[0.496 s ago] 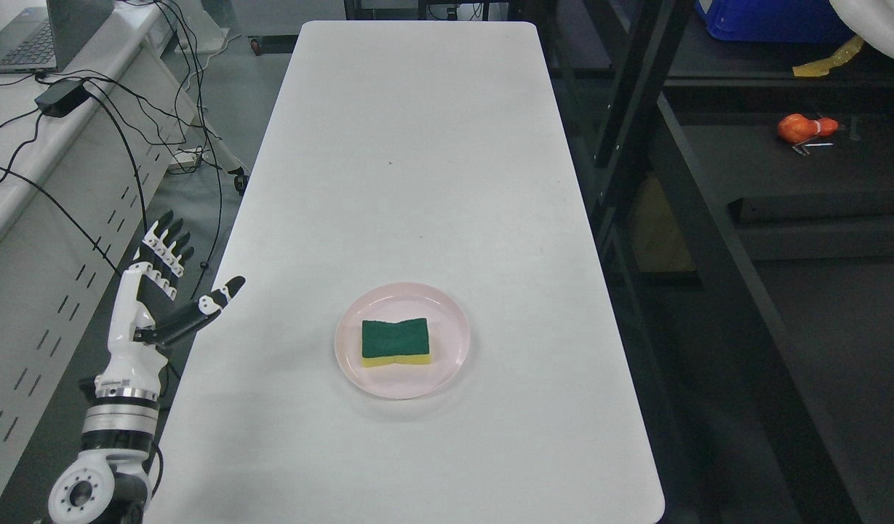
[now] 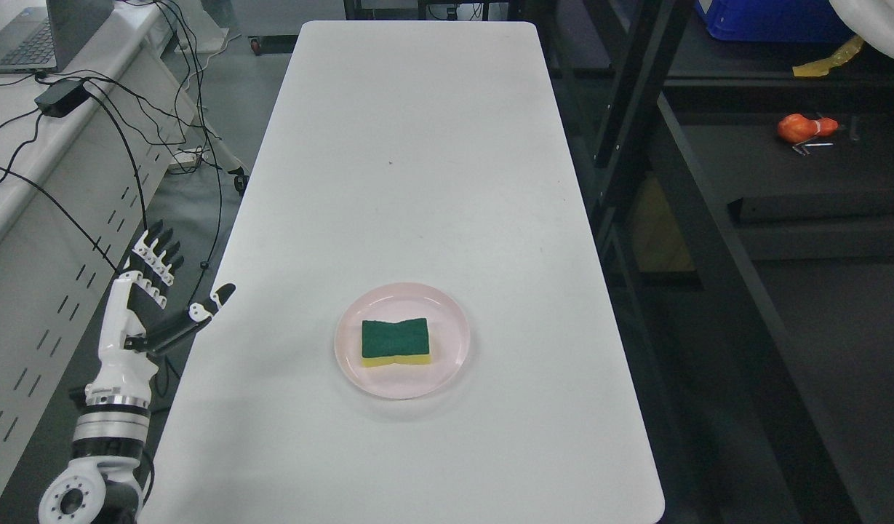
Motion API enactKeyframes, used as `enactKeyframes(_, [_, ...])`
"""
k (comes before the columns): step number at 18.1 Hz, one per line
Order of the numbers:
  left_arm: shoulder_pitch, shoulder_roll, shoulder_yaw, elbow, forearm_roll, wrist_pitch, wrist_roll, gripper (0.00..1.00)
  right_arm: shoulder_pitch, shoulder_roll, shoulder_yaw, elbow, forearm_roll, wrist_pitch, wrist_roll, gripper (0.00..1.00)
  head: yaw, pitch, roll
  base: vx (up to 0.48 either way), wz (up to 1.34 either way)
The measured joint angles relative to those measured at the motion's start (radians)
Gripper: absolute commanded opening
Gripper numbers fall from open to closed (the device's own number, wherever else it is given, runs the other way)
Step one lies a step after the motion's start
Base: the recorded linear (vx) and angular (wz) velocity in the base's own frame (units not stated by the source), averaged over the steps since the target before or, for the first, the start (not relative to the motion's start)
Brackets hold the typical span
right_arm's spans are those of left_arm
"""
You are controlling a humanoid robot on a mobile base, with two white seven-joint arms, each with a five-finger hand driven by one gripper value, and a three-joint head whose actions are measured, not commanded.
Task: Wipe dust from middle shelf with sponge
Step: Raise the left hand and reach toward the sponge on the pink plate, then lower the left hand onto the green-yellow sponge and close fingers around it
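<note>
- left hand (image 2: 137,309) is hanging off the table's left edge, well back from its front-left corner, fingers spread wide, thumb sticking out toward the table (image 2: 417,182), holding nothing.
- change vs half a second ago: the hand is sitting lower and further left, thumb tip now barely over the left edge. Reads as pulling away from the table, not reaching in. My guess: either retracting to rest or repositioning; no progress toward a grasp.
- cables (image 2: 126,124) are running down behind the hand between the table and the side bench with the laptop (image 2: 25,40); can't tell whether the hand is clear of them.
- sponge (image 2: 395,341), green pad up and yellow base, is lying flat in the pink plate (image 2: 447,313), midway between the left and right edges, toward the front. Untouched, same spot as before.
- task status, judged: pickup not yet started, wiping not started.
- right of the table, well apart from the sponge: dark shelving (image 2: 708,240). It's cropped and very dark, so I can't say which level is the middle shelf, and no dust is visible.
- orange object (image 2: 799,128) is sitting on one shelf level; too small to identify.
- right hand is out of frame entirely.
- left forearm is getting cut by the bottom edge.
</note>
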Motion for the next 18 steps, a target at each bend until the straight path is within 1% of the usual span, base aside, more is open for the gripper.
enactKeyframes(2, [-0.018, 0.026, -0.001, 0.013, -0.032, -0.006, -0.001, 0.99, 0.0, 0.0, 0.0, 0.0, 0.0, 0.0, 0.0, 1.0, 0.0, 0.0, 0.0, 0.0, 0.0])
enactKeyframes(4, [-0.053, 0.058, -0.011, 0.034, -0.107, -0.052, -0.002, 0.98, 0.0, 0.0, 0.0, 0.0, 0.0, 0.0, 0.0, 1.0, 0.0, 0.0, 0.0, 0.0, 0.0])
enactKeyframes(6, [-0.107, 0.104, -0.039, 0.06, -0.232, -0.117, -0.027, 0.98, 0.0, 0.0, 0.0, 0.0, 0.0, 0.0, 0.0, 1.0, 0.0, 0.0, 0.0, 0.0, 0.0])
enactKeyframes(8, [-0.184, 0.158, -0.078, 0.093, -0.41, -0.204, -0.073, 0.98, 0.0, 0.0, 0.0, 0.0, 0.0, 0.0, 0.0, 1.0, 0.0, 0.0, 0.0, 0.0, 0.0])
enactKeyframes(9, [-0.227, 0.179, -0.105, 0.111, -0.496, -0.26, -0.106, 0.97, 0.0, 0.0, 0.0, 0.0, 0.0, 0.0, 0.0, 1.0, 0.0, 0.0, 0.0, 0.0, 0.0])
enactKeyframes(13, [-0.363, 0.234, -0.222, 0.165, -0.753, -0.456, -0.268, 0.93, 0.0, 0.0, 0.0, 0.0, 0.0, 0.0, 0.0, 1.0, 0.0, 0.0, 0.0, 0.0, 0.0])
enactKeyframes(15, [-0.421, 0.252, -0.283, 0.183, -0.852, -0.549, -0.351, 0.89, 0.0, 0.0, 0.0, 0.0, 0.0, 0.0, 0.0, 1.0, 0.0, 0.0, 0.0, 0.0, 0.0])
enactKeyframes(18, [-0.502, 0.274, -0.386, 0.205, -0.952, -0.64, -0.458, 0.89, 0.0, 0.0, 0.0, 0.0, 0.0, 0.0, -0.002, 1.0, 0.0, 0.0, 0.0, 0.0, 0.0])
